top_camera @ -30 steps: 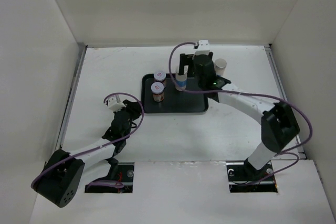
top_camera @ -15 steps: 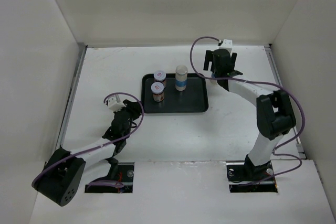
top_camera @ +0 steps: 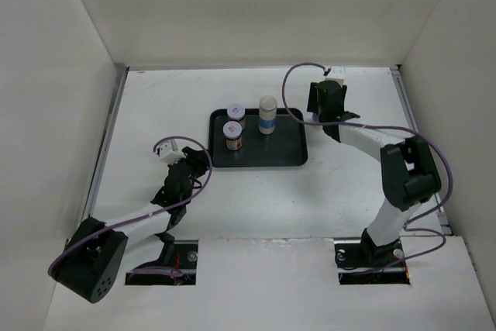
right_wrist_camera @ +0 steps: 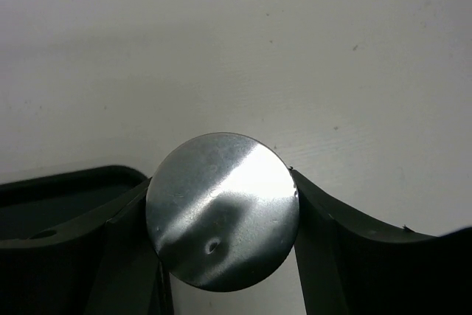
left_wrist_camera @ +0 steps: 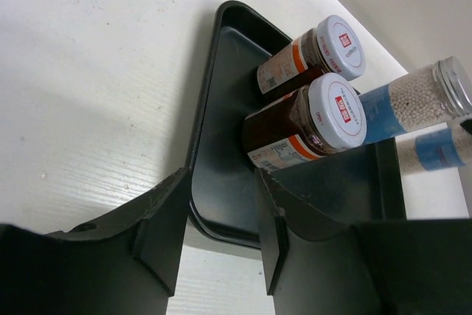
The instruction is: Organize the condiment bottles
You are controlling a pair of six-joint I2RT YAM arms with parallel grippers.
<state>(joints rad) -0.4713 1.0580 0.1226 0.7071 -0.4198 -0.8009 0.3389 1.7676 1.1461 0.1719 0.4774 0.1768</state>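
Two dark-brown jars (top_camera: pixel 235 114) (top_camera: pixel 232 134) and one whitish bottle (top_camera: pixel 267 114) with a grey cap and blue band stand in the black tray (top_camera: pixel 263 156). My right gripper (top_camera: pixel 325 105) is just right of the tray, over the second whitish bottle, which it hides in the top view. In the right wrist view that bottle's grey cap (right_wrist_camera: pixel 221 208) sits between my fingers and touches both. My left gripper (top_camera: pixel 198 162) is open and empty, near the tray's front left corner. The left wrist view shows both jars (left_wrist_camera: pixel 313 49) (left_wrist_camera: pixel 302 127) and both whitish bottles (left_wrist_camera: pixel 420 97) (left_wrist_camera: pixel 442 149).
White walls enclose the table on the left, back and right. The right arm's purple cable (top_camera: pixel 298 75) loops above the tray's back right corner. The left arm (top_camera: pixel 139 218) lies across the near left of the table.
My right gripper left the whitish bottle standing in the tray, moved right off the tray and came down around the second whitish bottle. The left arm has not moved.
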